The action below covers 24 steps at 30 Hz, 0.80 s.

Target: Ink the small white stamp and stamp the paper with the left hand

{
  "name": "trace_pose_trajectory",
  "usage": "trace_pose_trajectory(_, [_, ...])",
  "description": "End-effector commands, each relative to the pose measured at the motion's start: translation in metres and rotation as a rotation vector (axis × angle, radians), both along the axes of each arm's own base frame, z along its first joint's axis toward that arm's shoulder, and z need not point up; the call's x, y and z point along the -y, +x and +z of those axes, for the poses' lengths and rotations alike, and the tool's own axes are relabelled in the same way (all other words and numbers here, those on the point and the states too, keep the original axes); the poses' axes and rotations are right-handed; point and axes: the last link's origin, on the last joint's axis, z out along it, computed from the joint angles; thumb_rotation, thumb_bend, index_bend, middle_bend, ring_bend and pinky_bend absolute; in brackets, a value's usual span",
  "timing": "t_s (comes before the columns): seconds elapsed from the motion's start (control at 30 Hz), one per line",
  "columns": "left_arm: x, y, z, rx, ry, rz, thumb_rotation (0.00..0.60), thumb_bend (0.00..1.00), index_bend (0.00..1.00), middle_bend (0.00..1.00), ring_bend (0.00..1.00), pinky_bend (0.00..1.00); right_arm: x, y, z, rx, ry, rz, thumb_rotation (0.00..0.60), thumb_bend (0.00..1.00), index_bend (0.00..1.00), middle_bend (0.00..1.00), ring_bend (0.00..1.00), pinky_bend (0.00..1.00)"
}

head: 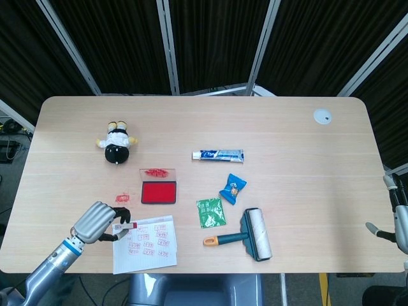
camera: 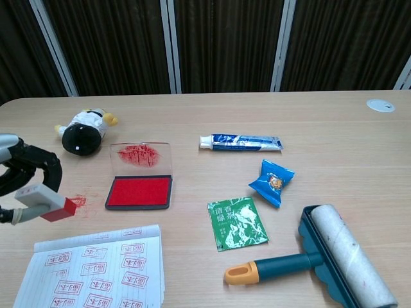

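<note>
White stamp [camera: 45,201], red face, pinched in left hand [head: 97,223] w/ fingers curled round it, held off tabletop [head: 287,127] near front-left edge, above paper's [camera: 103,269] left side. Paper covered w/ rows of red marks. Ink pad [camera: 139,192] open, just beyond paper. Judgement: inking + stamping look done or mid-repeat; can't tell which. Right hand [head: 392,210] at right edge, holding nothing; wide open.

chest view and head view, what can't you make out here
- Left robot hand: cut off by the chest view's left edge.
- Right robot hand: cut off at the head view's right edge.
- Marks on the paper: too small to read.
- Stamp face: turned away.
</note>
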Motion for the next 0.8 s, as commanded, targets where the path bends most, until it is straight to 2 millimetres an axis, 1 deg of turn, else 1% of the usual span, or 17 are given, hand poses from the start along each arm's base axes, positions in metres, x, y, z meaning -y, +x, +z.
trace_pose_trajectory(0.03, [-0.025, -0.008, -0.001, -0.024, 0.035, 0.074, 0.6, 0.36, 0.61, 0.56, 0.77, 0.83, 0.0, 0.0, 0.0, 0.0, 0.002, 0.002, 0.6, 0.0, 0.0, 0.0, 0.0, 0.0])
trace_pose_trajectory(0.17, [-0.046, -0.015, -0.009, -0.053, 0.039, 0.141, 0.6, 0.37, 0.61, 0.56, 0.77, 0.83, 0.001, 0.001, -0.001, 0.0, 0.002, 0.004, 0.6, 0.0, 0.0, 0.0, 0.0, 0.0])
trace_pose_trajectory(0.33, [-0.064, -0.026, -0.023, -0.084, 0.029, 0.224, 0.6, 0.37, 0.6, 0.55, 0.77, 0.83, 0.001, 0.0, 0.0, -0.001, 0.004, -0.003, 0.6, 0.0, 0.0, 0.0, 0.0, 0.0])
trace_pose_trajectory(0.5, [-0.074, -0.034, -0.032, -0.095, 0.03, 0.276, 0.6, 0.36, 0.6, 0.55, 0.76, 0.83, 0.002, -0.002, -0.001, -0.001, 0.006, -0.009, 0.6, 0.0, 0.0, 0.0, 0.0, 0.0])
trace_pose_trajectory(0.8, [-0.082, -0.042, -0.04, -0.13, 0.037, 0.301, 0.6, 0.37, 0.59, 0.54, 0.76, 0.83, 0.003, -0.002, -0.003, -0.006, 0.011, -0.011, 0.6, 0.0, 0.0, 0.0, 0.0, 0.0])
